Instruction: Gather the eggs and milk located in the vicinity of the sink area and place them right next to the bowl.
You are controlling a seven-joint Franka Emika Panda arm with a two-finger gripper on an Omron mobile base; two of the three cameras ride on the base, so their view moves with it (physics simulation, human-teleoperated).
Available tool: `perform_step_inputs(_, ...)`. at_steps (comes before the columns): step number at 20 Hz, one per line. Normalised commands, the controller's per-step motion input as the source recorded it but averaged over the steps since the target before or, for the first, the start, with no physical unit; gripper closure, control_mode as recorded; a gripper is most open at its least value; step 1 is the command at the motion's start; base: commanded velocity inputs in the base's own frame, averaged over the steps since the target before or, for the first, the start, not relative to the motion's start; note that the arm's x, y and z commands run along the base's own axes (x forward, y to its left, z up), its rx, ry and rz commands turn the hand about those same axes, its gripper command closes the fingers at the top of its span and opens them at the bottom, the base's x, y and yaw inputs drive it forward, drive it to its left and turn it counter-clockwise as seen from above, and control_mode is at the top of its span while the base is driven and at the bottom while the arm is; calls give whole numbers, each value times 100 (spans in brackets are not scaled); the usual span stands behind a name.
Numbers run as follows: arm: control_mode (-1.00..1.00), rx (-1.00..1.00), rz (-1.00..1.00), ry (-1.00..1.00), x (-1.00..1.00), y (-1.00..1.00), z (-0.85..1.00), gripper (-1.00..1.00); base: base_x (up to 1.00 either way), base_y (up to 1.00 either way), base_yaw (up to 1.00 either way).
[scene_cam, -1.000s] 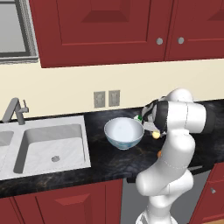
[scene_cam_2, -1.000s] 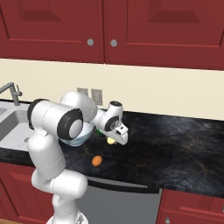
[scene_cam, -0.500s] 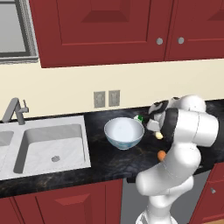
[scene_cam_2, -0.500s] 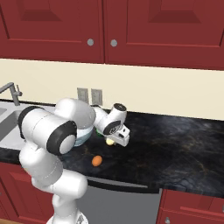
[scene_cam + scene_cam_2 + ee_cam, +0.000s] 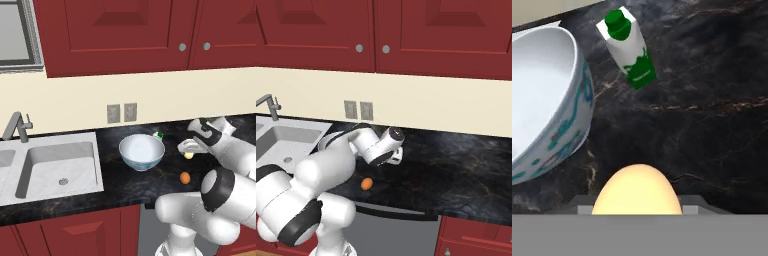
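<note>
My gripper (image 5: 189, 150) is shut on the pale yellow egg (image 5: 188, 156), low over the dark counter to the right of the bowl (image 5: 141, 151). In the hand view this egg (image 5: 637, 192) sits between my fingers, with the bowl (image 5: 547, 95) at the left and the milk (image 5: 630, 50) lying beyond it. The milk (image 5: 158, 135) rests behind the bowl's right side. The orange egg (image 5: 185, 177) lies on the counter in front of my gripper, also seen as the orange egg (image 5: 367, 184) below my gripper (image 5: 395, 156).
The sink (image 5: 60, 165) with its faucet (image 5: 15, 127) is set into the counter at the left. Wall outlets (image 5: 122, 113) are behind the bowl. Red cabinets hang above. Open dark counter (image 5: 456, 170) stretches to the right.
My arm has folded lower and swung its elbow toward the right. The gripper has shifted slightly right with the pale egg still in it. Bowl, milk and orange egg have not moved.
</note>
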Motion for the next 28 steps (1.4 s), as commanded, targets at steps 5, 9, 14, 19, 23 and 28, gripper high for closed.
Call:
perform_step_inputs(5, -100, 8, 56, -70, -5, 0, 6, 100, 0, 0, 0)
perform_step_inputs(9, -100, 0, 32, -20, 31, -5, 4, 100, 0, 0, 0)
perform_step_inputs(14, -100, -1, 7, 1, 52, 1, 0, 100, 0, 0, 0)
perform_step_inputs(19, -100, -2, 11, 0, 30, -1, 0, 100, 0, 0, 0)
perform_step_inputs(23, -100, -6, 16, 0, 29, 0, 0, 100, 0, 0, 0)
perform_step_inputs(28, -100, -3, 18, -3, 9, 0, -12, 100, 0, 0, 0)
